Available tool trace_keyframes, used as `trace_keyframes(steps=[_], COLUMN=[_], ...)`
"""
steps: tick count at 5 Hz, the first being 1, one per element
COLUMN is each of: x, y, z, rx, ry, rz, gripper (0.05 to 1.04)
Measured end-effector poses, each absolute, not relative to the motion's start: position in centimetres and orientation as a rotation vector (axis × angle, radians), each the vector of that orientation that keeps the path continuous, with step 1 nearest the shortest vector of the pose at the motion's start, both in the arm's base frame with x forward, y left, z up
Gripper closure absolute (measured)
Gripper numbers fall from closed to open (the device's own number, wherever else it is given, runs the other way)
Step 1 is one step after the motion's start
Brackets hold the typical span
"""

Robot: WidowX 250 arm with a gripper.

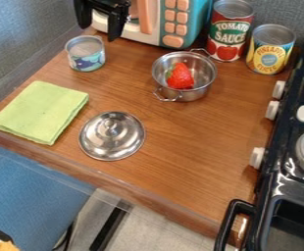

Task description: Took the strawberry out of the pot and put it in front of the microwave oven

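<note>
The red plastic strawberry (181, 77) with green leaves is held within the round stainless-steel pot (204, 69), from which it has yet to be lifted. The shiny metal lid (112, 136) is laid knob-up on the brown wooden counter (184, 147), apart from the pot, so the mouth is left uncovered and a grasp from above is allowed. The black two-finger gripper (99, 32) is seen at the upper left, before the teal, white and orange toy microwave (194, 22), its fingers spread with nothing clamped. A wide spread is presumably suited to the plump fruit, though the rim and wire handles could be caught. The strawberry would best be set between the small blue-and-white can (87, 53) and the pot, where room is offered before the microwave.
</note>
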State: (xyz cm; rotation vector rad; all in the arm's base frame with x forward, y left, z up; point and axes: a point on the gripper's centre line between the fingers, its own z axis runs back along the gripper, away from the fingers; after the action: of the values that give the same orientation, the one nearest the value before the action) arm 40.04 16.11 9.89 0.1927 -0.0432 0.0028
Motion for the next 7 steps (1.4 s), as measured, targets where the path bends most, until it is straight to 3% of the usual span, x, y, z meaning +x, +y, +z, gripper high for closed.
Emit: trace_keyframes(steps=[2,3,5,6,7], x=[39.7,40.0,40.7,41.5,42.0], y=[13.7,9.6,2.2,0.0,-0.2], z=[6.6,8.1,9.5,9.5,6.1], rx=[0.165,0.142,-0.013,-0.029,0.008], ry=[0.004,-0.054,-0.119,-0.124,-0.036], rz=[-0.079,-0.188,-0.317,-0.34,-0.343], gripper=[0.084,0.084,0.084,0.083,0.083])
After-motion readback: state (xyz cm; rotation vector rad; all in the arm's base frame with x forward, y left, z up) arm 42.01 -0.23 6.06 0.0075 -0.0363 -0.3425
